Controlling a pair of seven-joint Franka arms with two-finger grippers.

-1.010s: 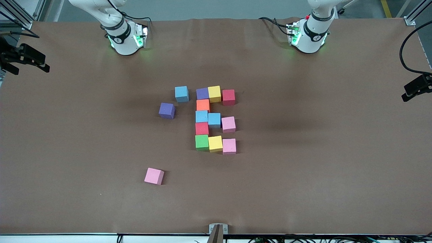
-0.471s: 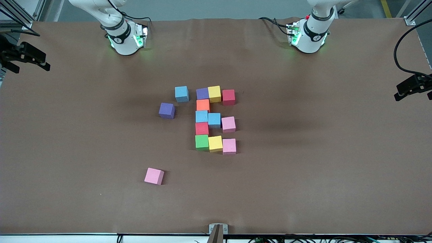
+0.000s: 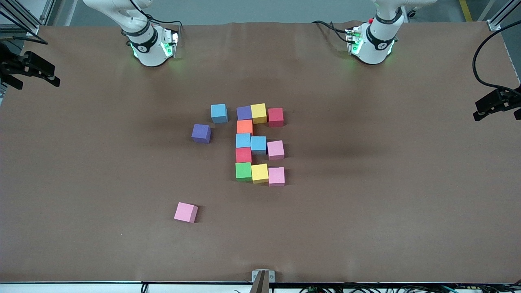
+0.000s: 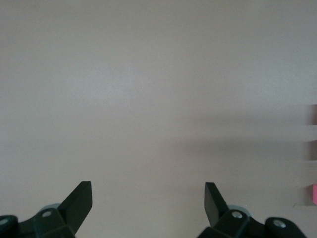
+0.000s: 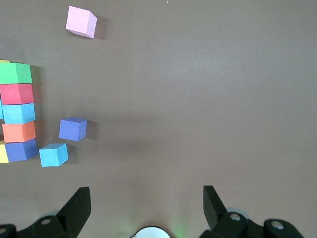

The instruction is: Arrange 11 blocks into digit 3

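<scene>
both arms raised over bare table (image 3: 366,211), left gripper (image 4: 147,198) and right gripper (image 5: 146,202) released, empty

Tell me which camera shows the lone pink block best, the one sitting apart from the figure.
The front view: the lone pink block sits fully visible on the table, nearer the camera than the digit 3. The right wrist view also shows it whole, but away from center. The left wrist view doesn't show it.

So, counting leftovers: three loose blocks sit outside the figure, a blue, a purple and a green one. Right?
Not quite. The third loose block is pink, not green, as the front view shows; the loose blue and purple ones are right. Green is in the figure.
</scene>
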